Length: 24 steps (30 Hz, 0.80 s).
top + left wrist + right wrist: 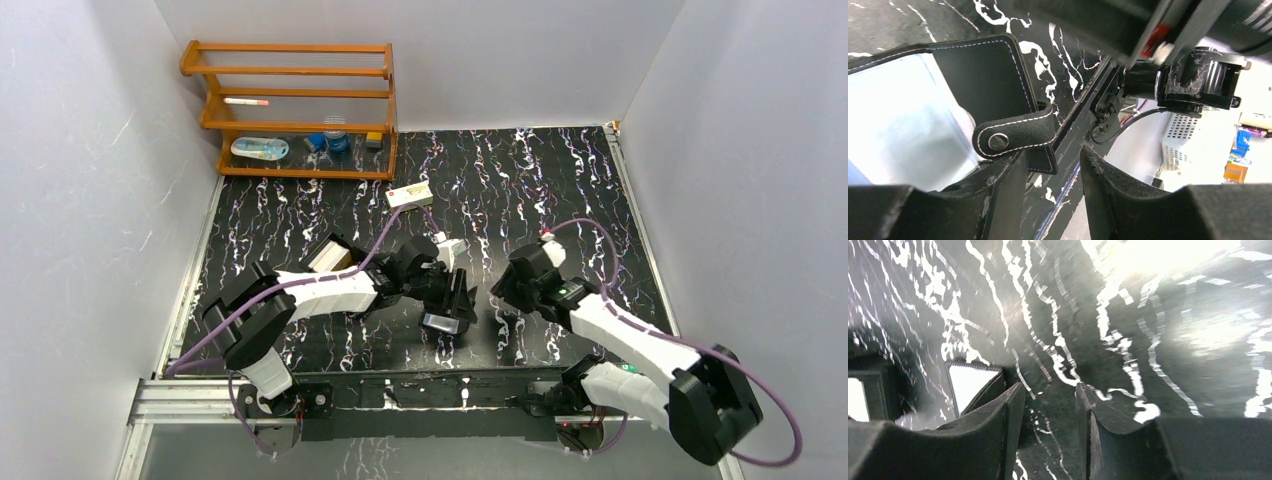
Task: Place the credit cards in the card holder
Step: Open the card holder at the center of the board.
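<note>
Black stitched leather and a snap tab (1015,137) are all I get of the card holder (983,75); glare washes out its glossy sleeve. It sits at 6 o'clock from the middle of the marbled table (560,190), against the left gripper (1052,155), and I cannot tell whether those half-spread fingers pinch it. The right gripper (1048,387), at its 3 o'clock, gapes empty. I cannot pick out the credit cards. A wooden rack (290,100) stands at 11 o'clock.
</note>
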Available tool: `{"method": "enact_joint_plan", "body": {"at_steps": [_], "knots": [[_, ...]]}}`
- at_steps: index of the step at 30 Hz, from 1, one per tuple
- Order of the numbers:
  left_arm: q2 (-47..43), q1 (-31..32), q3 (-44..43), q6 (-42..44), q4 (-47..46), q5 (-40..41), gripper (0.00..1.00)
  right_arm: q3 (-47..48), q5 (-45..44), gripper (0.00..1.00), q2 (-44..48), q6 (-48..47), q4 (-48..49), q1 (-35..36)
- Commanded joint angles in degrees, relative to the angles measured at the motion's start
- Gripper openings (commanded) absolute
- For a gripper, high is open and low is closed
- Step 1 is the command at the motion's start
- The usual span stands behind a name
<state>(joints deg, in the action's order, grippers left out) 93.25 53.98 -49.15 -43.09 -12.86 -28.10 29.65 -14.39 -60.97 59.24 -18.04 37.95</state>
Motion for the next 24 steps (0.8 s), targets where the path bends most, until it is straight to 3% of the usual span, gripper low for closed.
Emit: {"method": "enact_joint_plan", "body": {"at_steps": [1,6,10,17,24], "knots": [[2.7,1.4,-3.1,1.0,-1.0,0.2,0.42,4.2,-6.1,0.51,6.1,-6.4,-9.0,-5.5],[4.7,2.9,-4.4,1.6,0.2,2.2,0.41,10.2,-4.7,0.52,8.4,-9.8,-13.3,-7.7],[1.6,2.9,-4.5,3.1,3.0,5.7,0.41,11.6,3.9,0.52,10.3,-10.0,-11.7,-7.6],[-4.9,3.0,-2.7,3.7,6.5,11.3,0.36,7.9,22.0,0.34,12.6,-2.1,-0.7,-6.2],[-4.1,3.0,0.6,1.5,3.3,9.3,0.23,6.6,18.8,0.28,6.3,1.8,4.5,2.5]]}}
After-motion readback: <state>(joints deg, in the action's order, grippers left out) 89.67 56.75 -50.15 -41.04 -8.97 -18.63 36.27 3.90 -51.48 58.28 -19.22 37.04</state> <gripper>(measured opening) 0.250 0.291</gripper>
